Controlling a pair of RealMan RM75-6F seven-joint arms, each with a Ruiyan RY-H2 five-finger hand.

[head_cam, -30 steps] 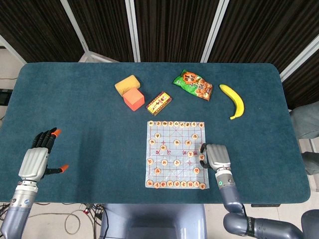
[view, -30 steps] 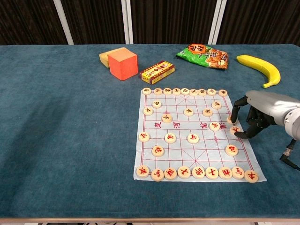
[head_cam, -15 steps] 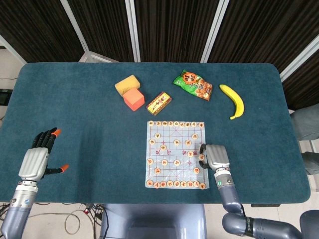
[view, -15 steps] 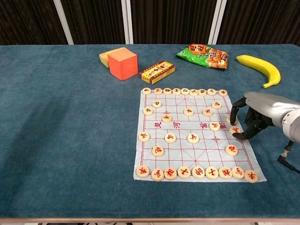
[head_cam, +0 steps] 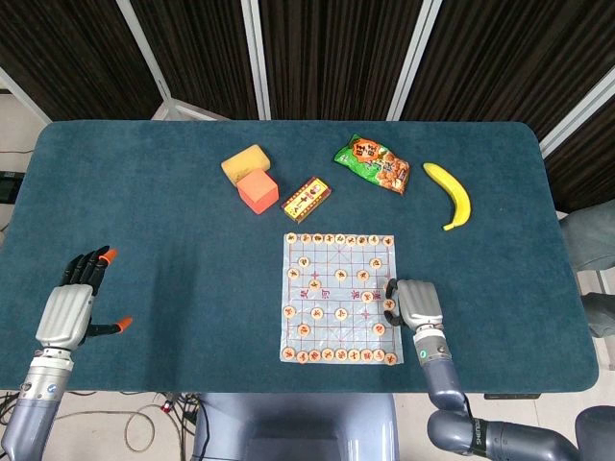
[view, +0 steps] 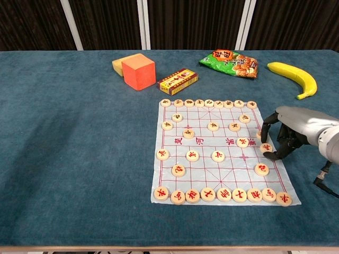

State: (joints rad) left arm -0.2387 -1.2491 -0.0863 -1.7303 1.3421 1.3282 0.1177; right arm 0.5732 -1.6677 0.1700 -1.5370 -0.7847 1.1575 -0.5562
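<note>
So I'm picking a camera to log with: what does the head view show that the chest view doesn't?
Only the head view shows the left hand, fingers spread, resting on bare table. Both views show the right hand's fingertips curled down at the board's edge piece. Both show the right hand, chess board, banana and snack bag.

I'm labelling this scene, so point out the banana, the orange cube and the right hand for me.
banana [head_cam: 450, 195]: head view, middle of its curved body.
orange cube [view: 139, 72]: chest view, its front face.
right hand [view: 296, 126]: chest view, back of the hand.
</note>
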